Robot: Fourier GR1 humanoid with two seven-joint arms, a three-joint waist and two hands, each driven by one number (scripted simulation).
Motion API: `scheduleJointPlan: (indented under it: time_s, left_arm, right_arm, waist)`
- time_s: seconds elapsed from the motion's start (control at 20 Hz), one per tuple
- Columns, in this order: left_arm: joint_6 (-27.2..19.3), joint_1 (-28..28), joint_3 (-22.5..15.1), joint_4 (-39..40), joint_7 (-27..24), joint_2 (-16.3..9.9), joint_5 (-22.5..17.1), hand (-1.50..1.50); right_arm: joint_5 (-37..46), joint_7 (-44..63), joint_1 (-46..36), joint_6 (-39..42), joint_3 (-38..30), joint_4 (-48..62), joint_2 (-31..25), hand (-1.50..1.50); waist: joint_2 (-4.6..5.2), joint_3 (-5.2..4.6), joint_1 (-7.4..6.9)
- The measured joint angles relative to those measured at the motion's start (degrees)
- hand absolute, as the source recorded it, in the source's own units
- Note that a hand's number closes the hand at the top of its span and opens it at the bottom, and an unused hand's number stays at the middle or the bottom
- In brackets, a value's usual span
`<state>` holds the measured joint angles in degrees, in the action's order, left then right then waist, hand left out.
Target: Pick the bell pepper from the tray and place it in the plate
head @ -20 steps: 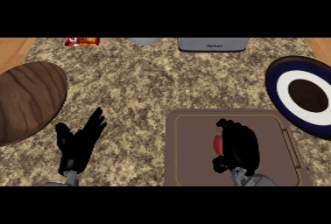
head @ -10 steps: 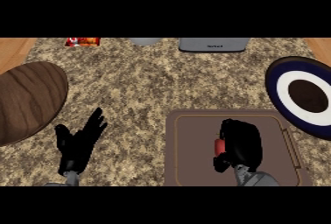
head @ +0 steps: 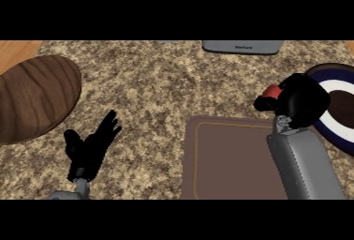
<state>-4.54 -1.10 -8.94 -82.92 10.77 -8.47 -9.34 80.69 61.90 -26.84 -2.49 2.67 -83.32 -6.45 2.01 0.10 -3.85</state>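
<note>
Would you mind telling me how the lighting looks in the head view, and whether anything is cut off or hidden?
Head view: lighting is even, with no glare or strong shadows; the plate is cut by the right edge and partly covered by the right hand, whose curled fingers hide most of the red bell pepper; the tray runs off the bottom; the left hand rests open at lower left.

A: Non-task stuff on the counter?

B: Speckled tan-brown granite countertop fills most of the view. Big round dark wooden board at far left, cut off by the left edge.

A: Anything up top?

B: Grey flat appliance at the top edge, right of centre, small label on it, unreadable. Bare light wood strip in the top-left corner, beyond the granite.
</note>
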Motion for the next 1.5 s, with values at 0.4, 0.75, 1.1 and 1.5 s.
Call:
scheduleJointPlan:
  time_s: [0.4, 0.75, 1.1, 1.5]
  left_arm:
    - [0.46, -1.54, -1.61, 0.03, 0.76, 0.49, 0.79, 0.0]
    - [0.18, -1.91, -1.79, 0.03, 1.35, 0.54, 1.16, 0.0]
    - [0.38, -1.21, -1.33, 0.18, 1.19, 0.3, 0.89, 0.0]
    - [-0.33, -0.4, -0.16, 0.2, 1.35, 0.32, 0.46, 0.0]
  right_arm:
    - [16.28, 3.56, -12.21, -7.07, -9.96, 5.71, -3.68, 1.5]
    - [27.58, 5.41, -15.88, -14.46, -17.72, 6.84, -3.31, 1.5]
    - [36.4, 5.21, -14.29, -23.87, -24.96, 6.54, -1.28, 1.5]
    - [43.4, 4.14, -9.44, -34.64, -35.72, 6.7, -0.48, 1.5]
  waist:
    - [0.78, -0.04, -2.87]
    - [0.81, 0.16, -2.88]
    - [0.47, 0.27, -1.63]
    - [-0.25, 0.29, 0.46]
